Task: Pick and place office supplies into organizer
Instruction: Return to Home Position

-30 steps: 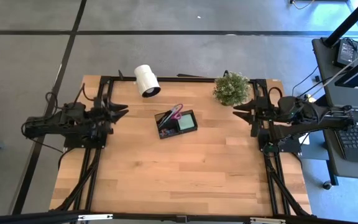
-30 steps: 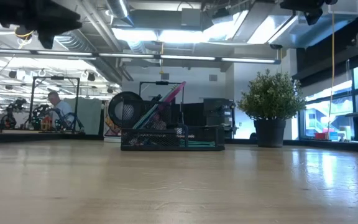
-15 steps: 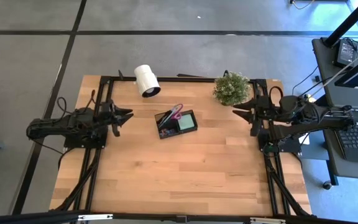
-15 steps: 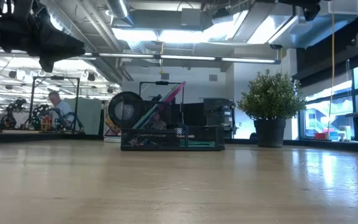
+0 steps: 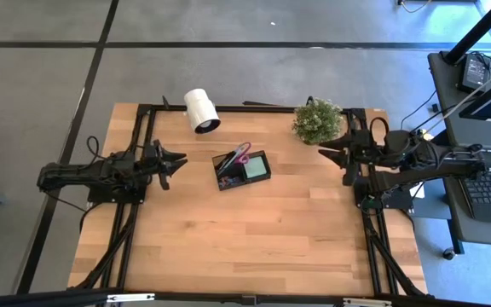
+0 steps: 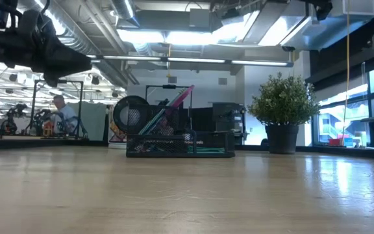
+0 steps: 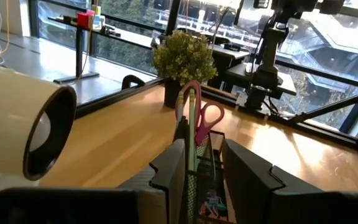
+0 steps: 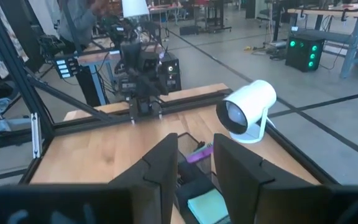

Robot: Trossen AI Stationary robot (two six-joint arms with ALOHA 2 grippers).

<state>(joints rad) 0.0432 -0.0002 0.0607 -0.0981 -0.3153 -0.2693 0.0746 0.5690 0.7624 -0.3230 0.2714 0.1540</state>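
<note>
The black organizer (image 5: 241, 169) sits mid-table, its bottom flat on the wood. Pink-handled scissors (image 5: 242, 153) and pens (image 6: 153, 118) stand tilted in its taller section. The mint-green sticky pad (image 5: 254, 168) lies in the lower compartment. My left gripper (image 5: 177, 162) hovers open to the left of the organizer, pointing at it; in the left wrist view the organizer (image 7: 199, 186) and scissors (image 7: 199, 118) show between its fingers. My right gripper (image 5: 329, 156) waits open near the table's right edge. The tiny purple piece cannot be made out.
A white lamp stands near the far edge, left of centre. A small potted plant (image 5: 317, 121) stands at the far right, close to my right gripper. Bare wood (image 5: 245, 239) stretches across the near half of the table. A person (image 6: 60, 114) is far behind in the room.
My left gripper has moved toward the table's right, closer to the organizer, and has come down somewhat in the low view. It stays open. The organizer and its contents have not moved, and the right arm has kept still.
</note>
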